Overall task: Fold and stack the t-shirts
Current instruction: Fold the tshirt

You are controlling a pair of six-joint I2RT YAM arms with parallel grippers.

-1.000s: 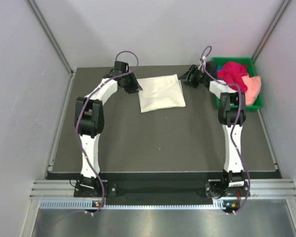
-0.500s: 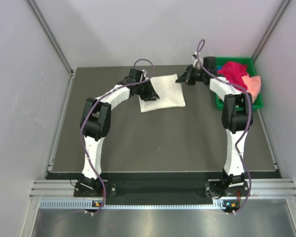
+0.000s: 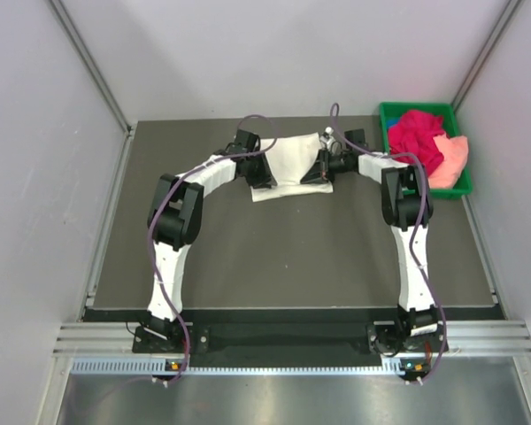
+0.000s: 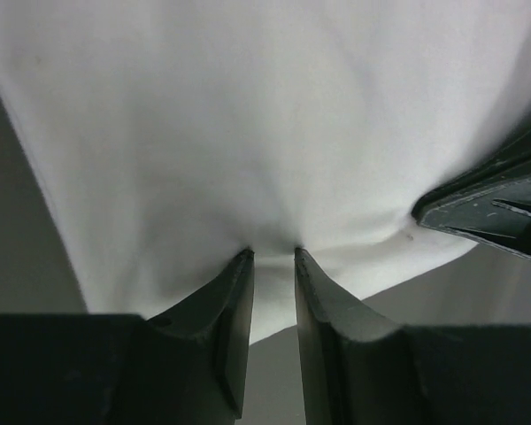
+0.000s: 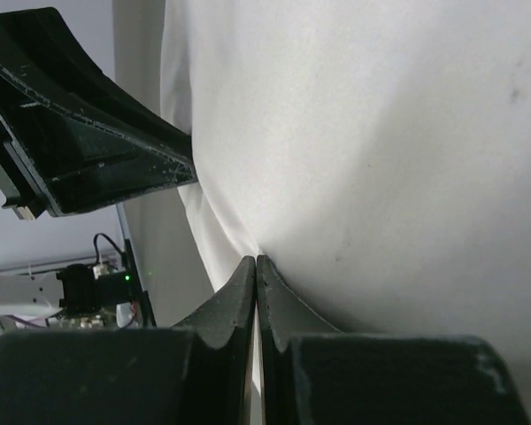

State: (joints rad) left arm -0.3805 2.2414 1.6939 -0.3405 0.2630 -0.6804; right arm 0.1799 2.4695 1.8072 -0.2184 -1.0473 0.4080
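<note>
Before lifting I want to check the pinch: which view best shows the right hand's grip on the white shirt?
Right wrist: the right hand is shut on the cream-white t-shirt, its edge pinched at the tips. Left wrist catches only one of its fingers. Top external shows it at the shirt, grip too small to judge.

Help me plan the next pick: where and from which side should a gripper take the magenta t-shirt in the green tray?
Probably a raised fold atop the magenta t-shirt, from straight above: it lies crumpled in a heap, the walls of the green tray block a sideways approach, and the peach t-shirt crowds it on the right.
</note>
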